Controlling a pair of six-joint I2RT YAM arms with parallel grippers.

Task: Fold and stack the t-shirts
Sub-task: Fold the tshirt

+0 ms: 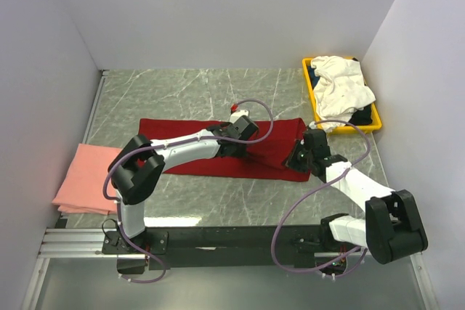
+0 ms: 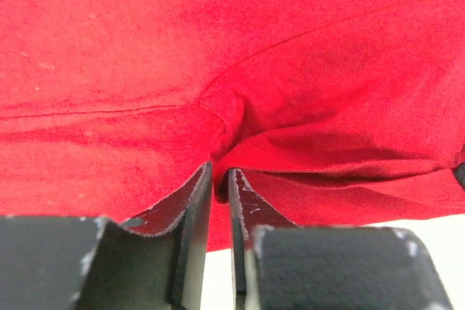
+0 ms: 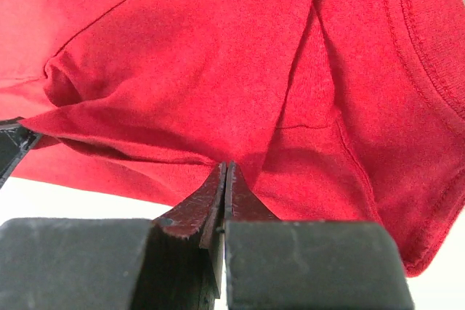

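The dark red shirt [image 1: 182,128] lies in a long strip, and both grippers hold it. The left gripper [image 2: 219,172] is clamped on a small bunch, the right gripper [image 3: 224,168] on a thin fold. Uneven pulling could make either pinch slip. Beyond the grippers the table [image 1: 218,92] is mostly bare. The pink shirt [image 1: 86,176] lies far left of the left gripper. The yellow bin [image 1: 309,88] with the white shirt [image 1: 341,81] sits beyond the right one.

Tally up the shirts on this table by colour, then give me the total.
dark red shirt: 1
pink shirt: 1
white shirt: 1
Total: 3
A dark thing lies under the white shirt in the yellow bin; I cannot tell what it is, so it is not counted.
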